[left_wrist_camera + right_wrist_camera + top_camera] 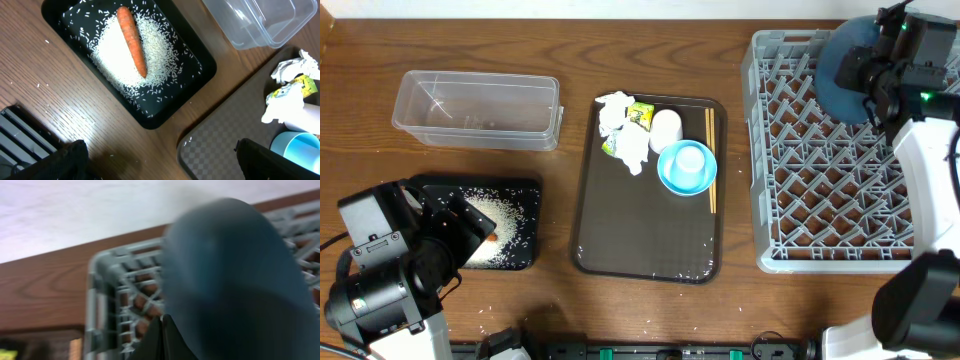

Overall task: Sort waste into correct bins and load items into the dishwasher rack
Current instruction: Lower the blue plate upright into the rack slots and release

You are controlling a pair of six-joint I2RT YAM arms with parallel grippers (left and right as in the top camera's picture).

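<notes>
Left arm [380, 290], far left of grey rack [756, 180]: black cylindrical joint housings, white boxy cap, white lower link, thin black cable on side away from rack. Right arm [930, 170], over rack's right edge: black wrist block, green light, white curved link, black round joint.

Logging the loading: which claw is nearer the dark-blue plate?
Right. The right claw is shut beside the plate, over the rack; the left claw hovers open above the black tray, far off.

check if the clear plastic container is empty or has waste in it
Empty. The overhead view shows only the table through the clear container; the rice and carrot lie in the black tray.
</notes>
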